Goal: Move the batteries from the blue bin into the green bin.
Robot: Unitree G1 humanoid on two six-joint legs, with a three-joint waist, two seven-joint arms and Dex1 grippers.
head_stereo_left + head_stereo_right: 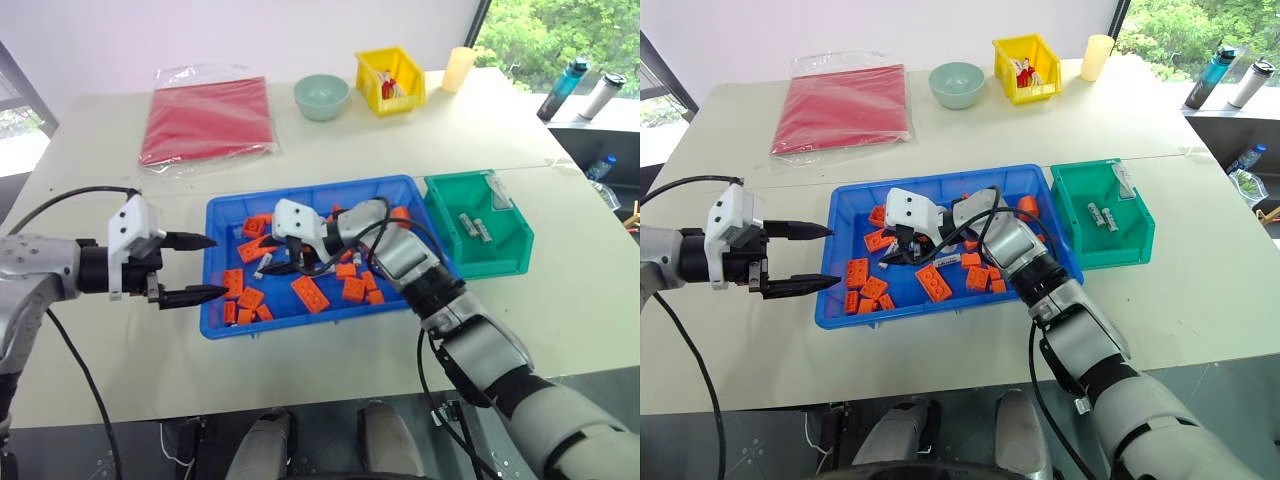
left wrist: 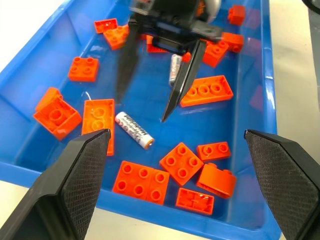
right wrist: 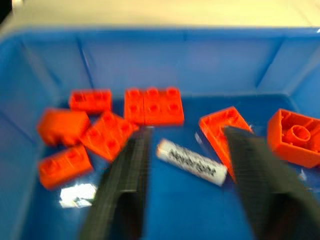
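Note:
The blue bin [image 1: 222, 322] sits mid-table, strewn with orange bricks [image 1: 310, 293]. One battery [image 2: 134, 130] lies flat on its floor; seen from the right wrist, this battery [image 3: 190, 162] lies between the open fingers of my right gripper [image 1: 275, 263], which hovers just over it and holds nothing. A second battery [image 2: 175, 70] lies behind that gripper's fingers. My left gripper [image 1: 190, 268] stands open and empty just outside the bin's left rim, pointing into it. The green bin [image 1: 497, 258] touches the blue bin's right side and holds two batteries [image 1: 470, 225].
At the back of the table stand a yellow bin [image 1: 390, 80], a pale green bowl [image 1: 321, 97], a cream cup [image 1: 459, 68] and a red packet in clear plastic [image 1: 207, 120]. Two bottles [image 1: 563, 88] stand off the table's far right corner.

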